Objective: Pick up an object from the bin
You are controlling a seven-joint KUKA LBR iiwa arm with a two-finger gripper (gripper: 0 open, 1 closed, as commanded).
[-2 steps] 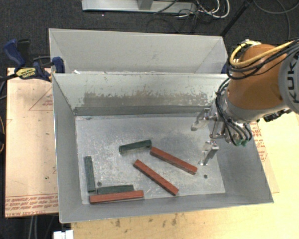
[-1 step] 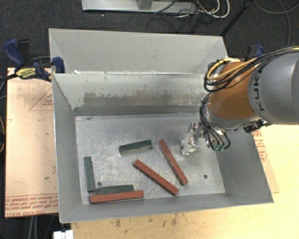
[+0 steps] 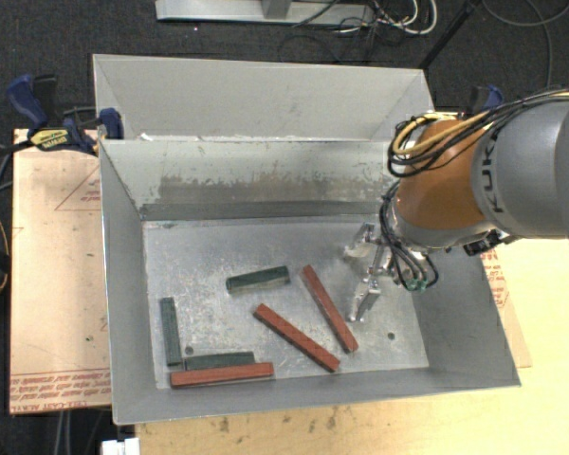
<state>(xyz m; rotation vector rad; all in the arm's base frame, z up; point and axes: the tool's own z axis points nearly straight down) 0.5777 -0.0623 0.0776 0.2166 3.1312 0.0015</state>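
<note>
I'm seeing the pincer just beside a red-brown bar; I can't tell if it's open. The bar is lying upper-left to lower-right.

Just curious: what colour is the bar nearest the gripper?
Reddish brown; the bar lies beside the gripper, in the camera view.

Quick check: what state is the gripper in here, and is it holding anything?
Gripper: open or closed cannot be told; nothing visibly held. It hangs low just right of a slanted red-brown bar.
</note>
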